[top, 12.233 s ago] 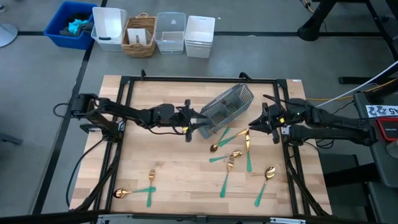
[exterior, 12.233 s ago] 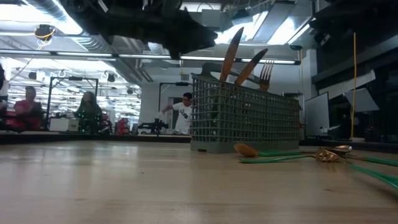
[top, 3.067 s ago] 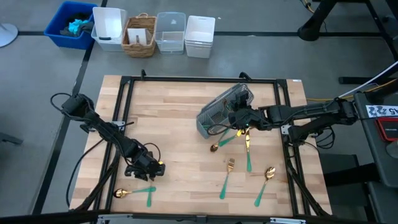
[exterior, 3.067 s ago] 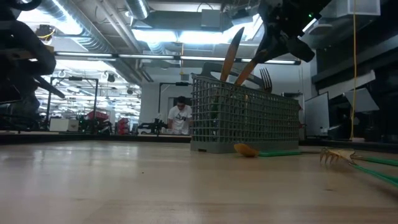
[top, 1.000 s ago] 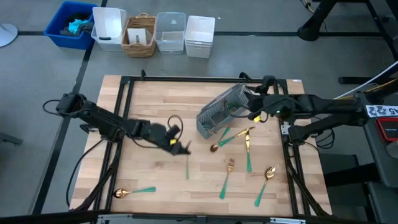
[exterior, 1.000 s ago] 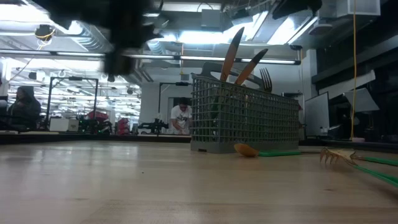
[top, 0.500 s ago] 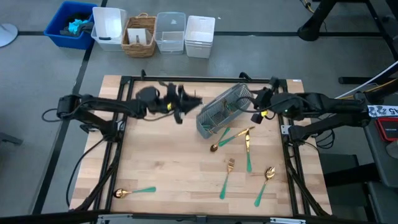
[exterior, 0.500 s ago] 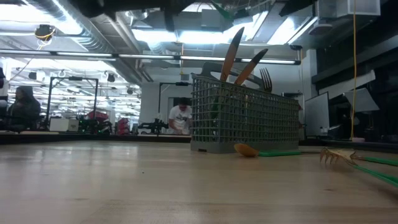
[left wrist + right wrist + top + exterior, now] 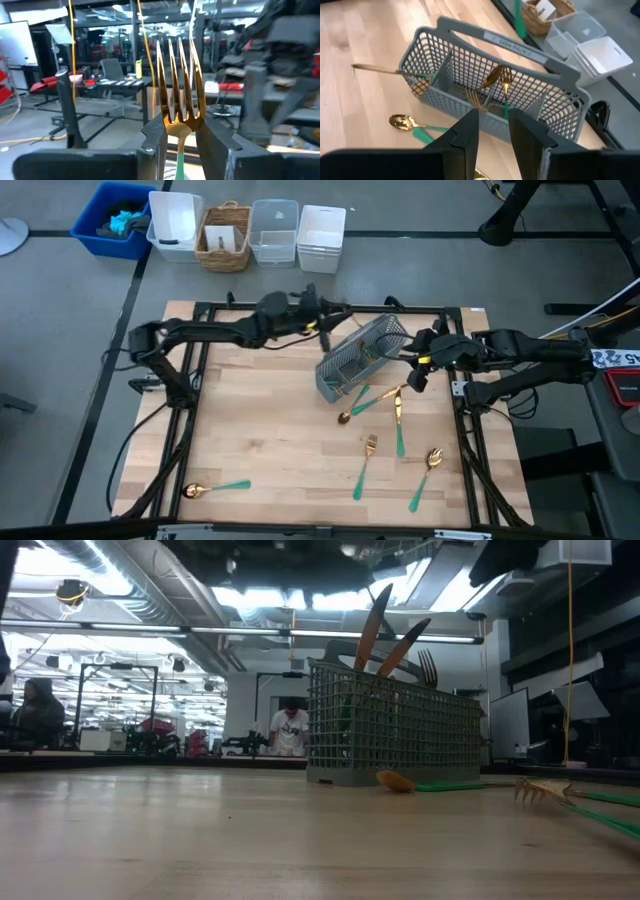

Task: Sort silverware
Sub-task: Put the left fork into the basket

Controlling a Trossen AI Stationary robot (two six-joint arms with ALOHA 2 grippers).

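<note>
My left gripper [image 9: 322, 320] hovers over the table's far edge, just left of the grey mesh caddy [image 9: 362, 355], shut on a gold fork [image 9: 177, 95] with a teal handle. My right gripper [image 9: 412, 372] is open at the caddy's right end and points at it [image 9: 493, 117]. The caddy [image 9: 495, 85] holds forks and a spoon, and in the low view knives and a fork stick up out of it [image 9: 385, 635]. Loose silverware lies flat on the wood: several pieces near the caddy [image 9: 385, 405], one spoon near the front left corner [image 9: 205, 489]. My left gripper pinches the fork at its gold neck [image 9: 178, 125], just below the tines, between the two fingers [image 9: 155, 137]. The fork stands upright across the fingers, with the tines pointing up and the teal handle [image 9: 180, 167] hanging down below them. It is lifted clear.
Bins and a wicker basket [image 9: 225, 235] stand on the floor beyond the far edge. A black frame [image 9: 200, 380] borders the tabletop. Bare wood shows left of and in front of the caddy [image 9: 270, 420]. People show far off in the room [image 9: 290, 730].
My left gripper has carried the fork from the table's middle toward the far edge and to the right, up to the caddy's far left side. The fork now stands upright. The loose silverware has stayed put.
</note>
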